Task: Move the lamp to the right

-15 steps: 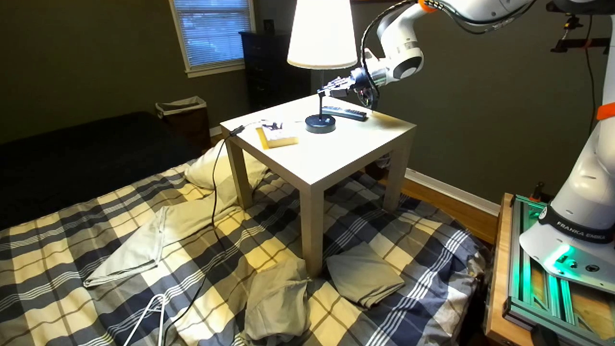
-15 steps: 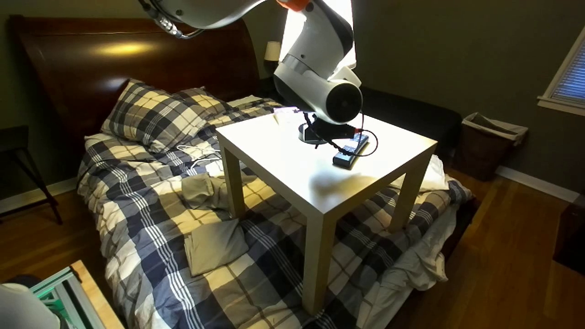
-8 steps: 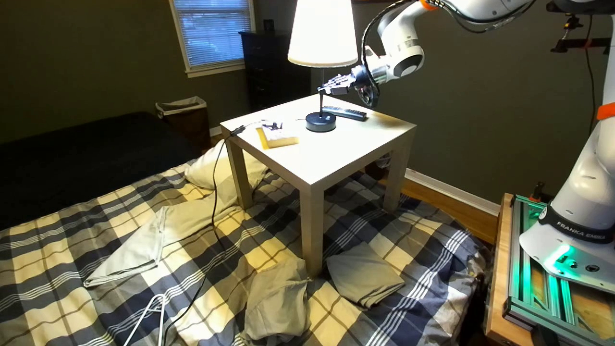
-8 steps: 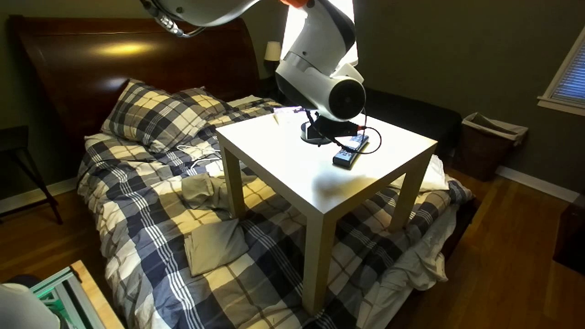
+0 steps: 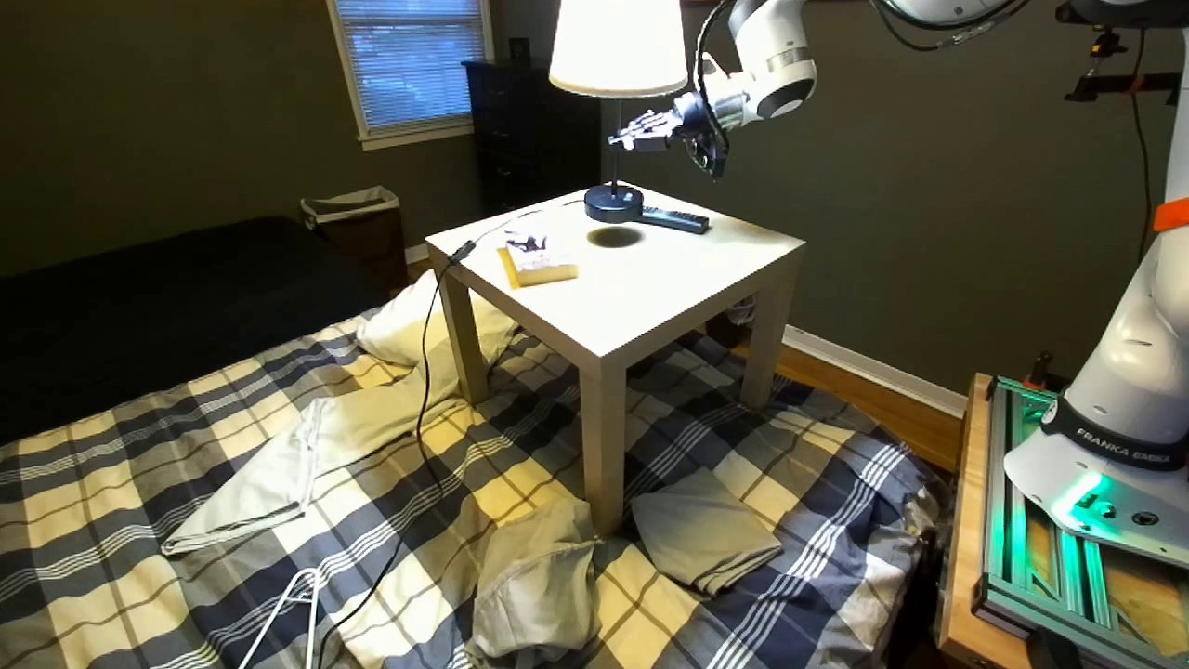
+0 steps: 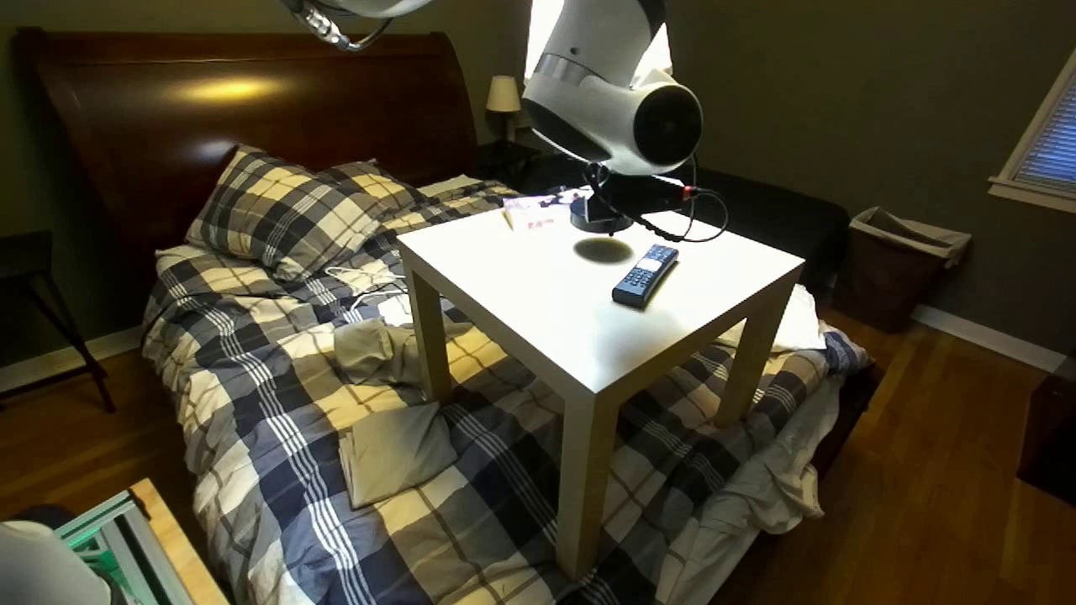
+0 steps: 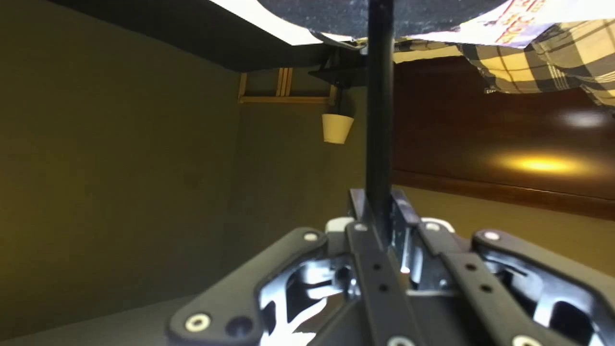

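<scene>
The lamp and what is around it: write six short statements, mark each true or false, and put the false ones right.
1. The gripper is closed on the stem of the lamp. True.
2. The lamp's base rests on the table. False: it hangs clear of it, a round shadow below.
3. A remote lies on the table. True.
4. The lamp is off. False: its shade glows.
5. A cord runs from the base over the table's edge. True.
6. The lamp lies tipped on its side. False: it is held about upright.
</scene>
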Controlling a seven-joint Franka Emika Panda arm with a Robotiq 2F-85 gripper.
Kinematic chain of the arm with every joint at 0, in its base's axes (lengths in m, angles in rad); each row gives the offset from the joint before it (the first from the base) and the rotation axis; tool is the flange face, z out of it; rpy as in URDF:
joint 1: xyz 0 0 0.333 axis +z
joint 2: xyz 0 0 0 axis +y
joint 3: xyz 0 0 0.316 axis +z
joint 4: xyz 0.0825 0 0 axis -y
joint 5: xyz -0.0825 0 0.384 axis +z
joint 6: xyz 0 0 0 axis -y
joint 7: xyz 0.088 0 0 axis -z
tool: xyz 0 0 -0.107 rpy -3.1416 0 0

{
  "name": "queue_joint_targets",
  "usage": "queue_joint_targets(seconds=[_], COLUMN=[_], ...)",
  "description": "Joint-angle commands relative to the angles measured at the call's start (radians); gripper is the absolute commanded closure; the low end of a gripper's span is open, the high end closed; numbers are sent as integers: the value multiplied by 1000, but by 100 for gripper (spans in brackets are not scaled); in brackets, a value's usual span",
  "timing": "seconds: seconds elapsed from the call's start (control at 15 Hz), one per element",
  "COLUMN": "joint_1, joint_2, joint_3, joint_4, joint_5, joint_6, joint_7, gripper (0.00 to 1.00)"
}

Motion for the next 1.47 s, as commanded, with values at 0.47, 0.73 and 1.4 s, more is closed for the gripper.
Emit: queue_joint_targets(seconds=[0.47, 0.73, 1.4], joint_1=[-88, -114, -188], joint_2=[167, 252, 430], joint_3=[-7, -3, 16], joint_4=[313, 444, 689], joint_5=[-109, -149, -179], joint_6=[-44, -33, 4], joint_7=[240, 308, 409], gripper=[96, 96, 96])
